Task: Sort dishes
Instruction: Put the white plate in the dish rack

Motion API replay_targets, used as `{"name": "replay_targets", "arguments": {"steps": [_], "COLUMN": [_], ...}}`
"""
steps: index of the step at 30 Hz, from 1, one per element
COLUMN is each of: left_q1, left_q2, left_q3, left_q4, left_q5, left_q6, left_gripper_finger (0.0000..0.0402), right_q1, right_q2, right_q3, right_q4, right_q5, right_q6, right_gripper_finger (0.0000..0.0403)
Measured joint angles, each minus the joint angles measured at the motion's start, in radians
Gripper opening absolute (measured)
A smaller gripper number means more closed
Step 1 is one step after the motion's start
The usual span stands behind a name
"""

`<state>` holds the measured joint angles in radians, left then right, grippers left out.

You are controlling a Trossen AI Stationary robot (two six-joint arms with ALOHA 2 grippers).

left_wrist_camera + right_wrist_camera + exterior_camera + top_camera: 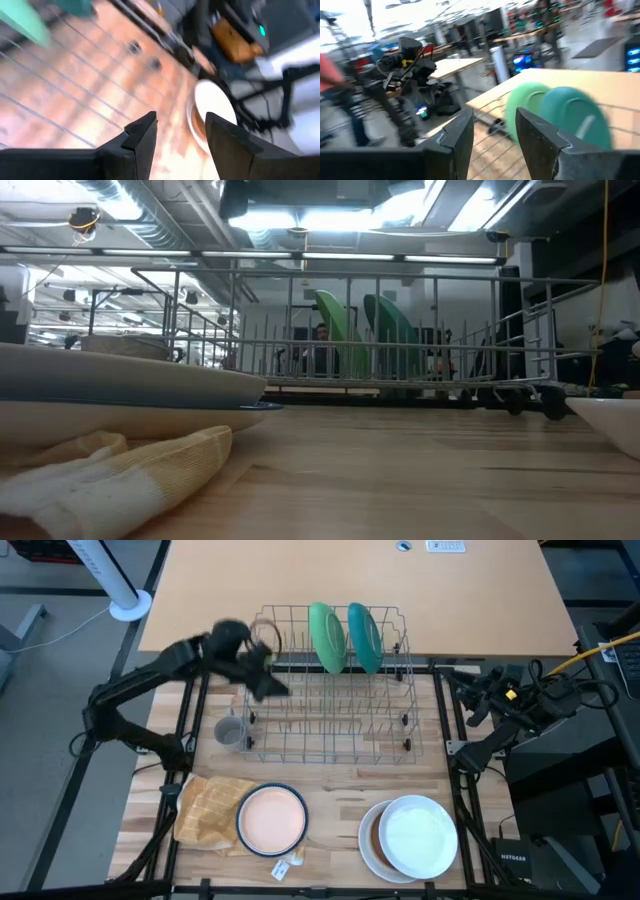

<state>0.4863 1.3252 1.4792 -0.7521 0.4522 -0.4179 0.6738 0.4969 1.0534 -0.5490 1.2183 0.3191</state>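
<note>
My left pincer (262, 680) hovers empty, fingers parted, over the wire rack (330, 730), the green plate (326, 637) and teal plate (364, 637) standing just beyond it, my right pincer (470, 710) open beside the rack.

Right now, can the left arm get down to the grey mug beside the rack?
Probably yes. The left gripper hangs open and empty over the wire rack's left end, and the grey mug stands just outside that end with nothing above it.
</note>
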Motion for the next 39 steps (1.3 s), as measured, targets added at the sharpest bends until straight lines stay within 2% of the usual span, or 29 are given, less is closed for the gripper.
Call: {"name": "replay_targets", "arguments": {"steps": [4, 9, 12, 15, 18, 21, 29, 33, 39], "left_q1": [-0.201, -0.412, -0.509, -0.595, -0.670, -0.722, -0.754, -0.747, -0.747], "left_q2": [-0.011, 0.023, 0.066, 0.131, 0.217, 0.316, 0.572, 0.661, 0.742], "left_q3": [0.000, 0.000, 0.000, 0.000, 0.000, 0.000, 0.000, 0.000, 0.000], "left_q4": [-0.059, -0.057, -0.025, 0.077, 0.257, 0.460, 0.874, 0.979, 0.986], "left_q5": [-0.057, -0.157, -0.244, -0.348, -0.394, -0.397, -0.399, -0.399, -0.398], "left_q6": [-0.118, -0.243, -0.322, -0.347, -0.244, -0.085, 0.231, 0.462, 0.749], "left_gripper_finger": [0.0158, 0.0158, 0.0158, 0.0158, 0.0158, 0.0158, 0.0158, 0.0158, 0.0158], "right_q1": [0.000, 0.000, 0.000, 0.000, 0.000, 0.000, 0.000, 0.000, 0.000], "right_q2": [0.029, 0.117, 0.190, 0.261, 0.322, 0.376, 0.423, 0.423, 0.423], "right_q3": [0.000, 0.000, -0.001, -0.001, -0.001, -0.001, -0.002, -0.002, -0.001], "right_q4": [0.001, 0.000, 0.002, 0.013, 0.028, 0.031, 0.033, 0.056, 0.124], "right_q5": [-0.092, -0.215, -0.305, -0.398, -0.483, -0.530, -0.531, -0.493, -0.485], "right_q6": [0.078, 0.204, 0.281, 0.351, 0.401, 0.438, 0.603, 0.659, 0.673], "right_gripper_finger": [0.0152, 0.0152, 0.0152, 0.0152, 0.0152, 0.0152, 0.0152, 0.0152, 0.0152]}}
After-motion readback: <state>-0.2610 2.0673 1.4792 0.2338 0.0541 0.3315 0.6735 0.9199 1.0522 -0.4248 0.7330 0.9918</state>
